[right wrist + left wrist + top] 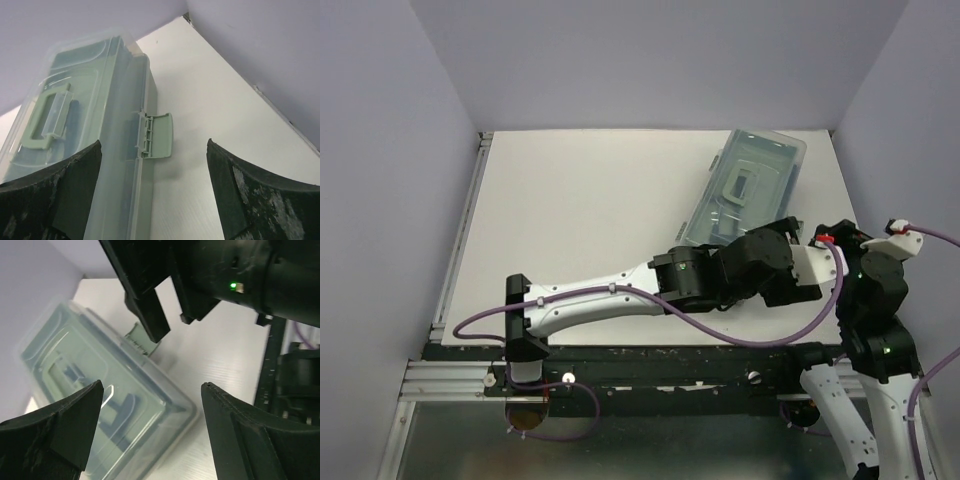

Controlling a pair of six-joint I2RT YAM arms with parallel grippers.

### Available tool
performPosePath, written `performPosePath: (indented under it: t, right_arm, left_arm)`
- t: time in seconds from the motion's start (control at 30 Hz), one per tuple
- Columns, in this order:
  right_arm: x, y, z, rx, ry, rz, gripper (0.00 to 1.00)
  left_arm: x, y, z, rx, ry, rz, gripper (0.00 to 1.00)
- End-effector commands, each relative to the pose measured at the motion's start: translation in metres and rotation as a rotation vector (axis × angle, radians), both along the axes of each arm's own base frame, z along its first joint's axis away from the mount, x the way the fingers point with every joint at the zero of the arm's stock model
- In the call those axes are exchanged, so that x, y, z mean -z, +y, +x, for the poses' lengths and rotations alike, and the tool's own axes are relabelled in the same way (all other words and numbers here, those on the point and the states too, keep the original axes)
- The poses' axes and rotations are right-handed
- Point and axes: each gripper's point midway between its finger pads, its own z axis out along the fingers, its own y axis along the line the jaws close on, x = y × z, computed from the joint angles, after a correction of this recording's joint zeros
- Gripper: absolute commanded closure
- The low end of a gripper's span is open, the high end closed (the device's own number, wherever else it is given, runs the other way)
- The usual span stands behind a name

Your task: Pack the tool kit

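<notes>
The left arm (590, 300) reaches from far left of the toolbox (745, 185) across the counter (580, 220) to the box's near short end. The left tool (150, 390) hangs over that end with its jaws spread wide and nothing between them.

The toolbox sits on the counter's far right part. Its long axis runs on a slant, with the near end toward the arms and the far end toward the back right corner. The clear lid (75, 75) lies down on the box, and the handle (47, 122) on top runs along the same long axis. No loose hammer, pliers or screwdrivers show on the counter beside the box, so the filling looks done, though the shapes under the lid are too blurred to name.

On the box's right long side a green latch (157, 135) stands flipped outward, not snapped down. Fastening it looks like the part left to do.

The right tool (153, 145) is just right of the box's near end, facing along that side toward the latch. Its jaws are wide apart and hold nothing. In the left wrist view one of its fingers (152, 315) is just beside the latch; whether it touches cannot be told.
</notes>
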Motion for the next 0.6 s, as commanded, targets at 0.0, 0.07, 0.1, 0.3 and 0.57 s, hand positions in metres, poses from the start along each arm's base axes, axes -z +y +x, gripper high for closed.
performPosePath:
  t: [0.0,0.07,0.1,0.3,0.57]
  right_arm:
    - [0.006,0.015,-0.002,-0.106,0.116,-0.03,0.07]
    - [0.011,0.031,0.008,-0.183,0.153,-0.003,0.07]
    - [0.013,0.038,0.013,-0.213,0.17,0.014,0.07]
    - [0.026,0.073,0.044,-0.343,0.187,0.122,0.07]
    - [0.079,0.113,0.065,-0.491,0.271,0.256,0.11]
  left_arm:
    - [-0.018,0.016,-0.02,0.133,0.207,-0.102,0.11]
    - [-0.014,0.03,0.003,0.083,0.276,-0.119,0.11]
    - [-0.011,0.037,0.012,0.062,0.312,-0.125,0.11]
    - [0.008,0.096,0.099,-0.182,0.495,-0.199,0.01]
    - [0.02,0.161,0.155,-0.324,0.546,-0.247,0.01]
